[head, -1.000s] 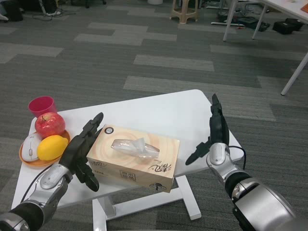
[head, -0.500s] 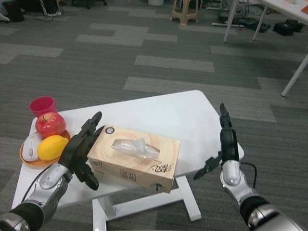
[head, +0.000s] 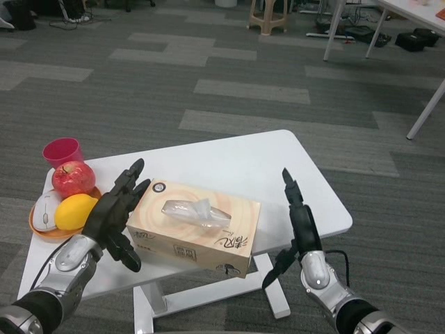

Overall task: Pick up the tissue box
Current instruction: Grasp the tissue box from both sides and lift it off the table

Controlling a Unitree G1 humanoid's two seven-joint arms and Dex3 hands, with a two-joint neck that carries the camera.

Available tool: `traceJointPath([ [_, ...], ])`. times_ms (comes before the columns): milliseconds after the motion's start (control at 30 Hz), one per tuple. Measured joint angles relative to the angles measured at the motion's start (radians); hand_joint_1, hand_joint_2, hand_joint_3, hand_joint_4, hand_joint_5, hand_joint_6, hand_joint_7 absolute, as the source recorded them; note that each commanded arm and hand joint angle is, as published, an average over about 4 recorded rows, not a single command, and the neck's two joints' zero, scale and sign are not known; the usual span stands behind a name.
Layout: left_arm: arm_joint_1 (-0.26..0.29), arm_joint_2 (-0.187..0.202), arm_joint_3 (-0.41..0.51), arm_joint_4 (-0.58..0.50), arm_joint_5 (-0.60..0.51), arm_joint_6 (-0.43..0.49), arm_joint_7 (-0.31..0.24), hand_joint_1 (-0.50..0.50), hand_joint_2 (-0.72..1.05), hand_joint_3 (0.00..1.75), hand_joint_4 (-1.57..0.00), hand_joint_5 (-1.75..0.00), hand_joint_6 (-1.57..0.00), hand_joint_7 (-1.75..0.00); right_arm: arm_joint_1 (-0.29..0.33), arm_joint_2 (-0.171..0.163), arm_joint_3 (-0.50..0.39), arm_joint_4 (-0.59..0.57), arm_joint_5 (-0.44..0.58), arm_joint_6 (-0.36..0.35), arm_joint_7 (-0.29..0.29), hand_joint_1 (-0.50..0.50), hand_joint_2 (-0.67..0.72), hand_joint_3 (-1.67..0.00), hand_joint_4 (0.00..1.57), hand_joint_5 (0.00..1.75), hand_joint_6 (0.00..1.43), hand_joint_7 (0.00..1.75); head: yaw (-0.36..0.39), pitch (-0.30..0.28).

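The left hand (head: 113,217) has its fingers (head: 131,174) spread and stretched forward, lying flat against the left end of the tissue box (head: 195,226); it clasps nothing. The right hand (head: 299,226) stands apart from the box's right end, fingers straight and pointing up, thumb hanging down, with nothing held.

The tissue box lies on the front half of the white tabletop (head: 243,163), its near right corner jutting over the front edge. Its long axis runs from the left hand at upper left to the lower right, so the box sits slanted across the view. It is wood-grain patterned, with a white tissue (head: 193,210) bunched in the top slot. A small round black-and-white mark sits at the top's far left corner. Dark brush-style characters show on the top near its front right corner, a tiny tree figure on the front face toward the right end, and small print at its left end; none is clear enough to read.

At the tabletop's left edge an orange plate (head: 38,228) carries a lemon (head: 75,211), a red apple (head: 72,179) and a white computer mouse (head: 44,210), with a pink cup (head: 62,151) just behind.
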Motion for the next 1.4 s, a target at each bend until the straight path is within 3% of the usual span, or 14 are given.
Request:
traceJointPath([
  [567,-0.003,0.002,-0.008,0.001,0.000,0.000,0.000,0.50,-0.55,0.00,0.00,-0.26,0.00,0.00,-0.189,0.118,0.174,0.194,0.009,0.121,0.021,-0.42,0.72,0.00,0.00,0.00,0.00,0.00,-0.006,0.002],
  [833,-0.003,0.008,-0.016,0.001,-0.003,0.000,0.001,0.50,-0.55,0.00,0.00,-0.31,0.00,0.00,-0.215,0.133,0.209,0.224,0.015,0.128,0.013,-0.42,0.72,0.00,0.00,0.00,0.00,0.00,-0.020,0.000],
  [1400,-0.010,0.020,-0.038,0.001,-0.007,0.000,0.004,0.50,-0.55,0.00,0.00,-0.28,0.00,0.00,-0.229,0.141,0.240,0.212,0.025,0.142,-0.071,-0.42,0.72,0.00,0.00,0.00,0.00,0.00,-0.034,0.007],
])
